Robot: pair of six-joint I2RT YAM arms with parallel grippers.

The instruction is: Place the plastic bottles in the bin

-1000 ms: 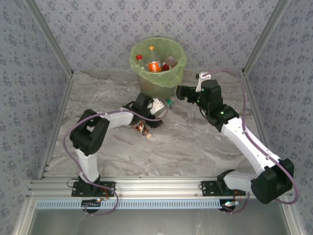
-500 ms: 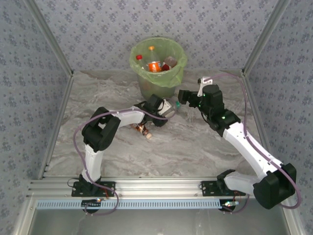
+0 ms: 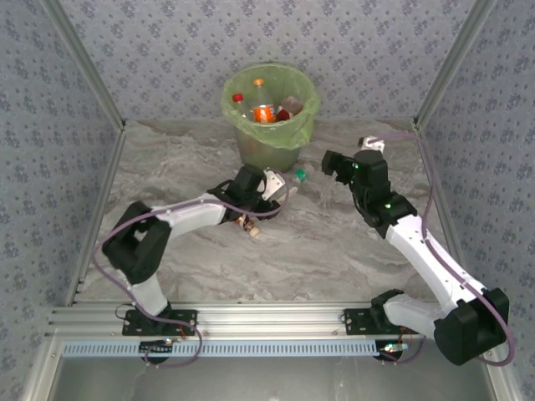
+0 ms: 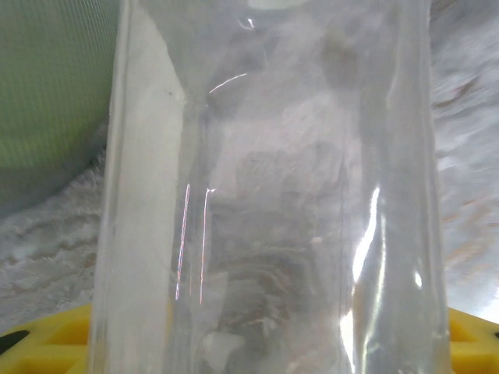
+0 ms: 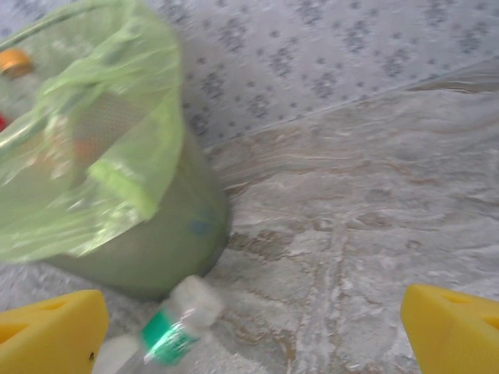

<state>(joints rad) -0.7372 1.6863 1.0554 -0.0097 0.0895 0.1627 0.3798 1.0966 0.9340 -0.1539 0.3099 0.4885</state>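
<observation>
- Marbled table (image 3: 334, 251), patterned walls (image 3: 167, 50) close around; bin (image 3: 267, 146) at the far edge.
- Left gripper (image 3: 277, 185) clamps a clear bottle (image 4: 265, 195).
- Right gripper (image 5: 253, 327) is spread wide and empty; bare tabletop nearer.

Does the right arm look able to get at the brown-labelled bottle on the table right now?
Probably not cleanly. The brown-labelled bottle lies right beside the left gripper, which holds a green-capped bottle and sits between it and the open right gripper.

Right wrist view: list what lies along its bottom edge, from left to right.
One yellow fingertip of the right gripper → green-capped bottle → marbled table → the other yellow fingertip.
</observation>
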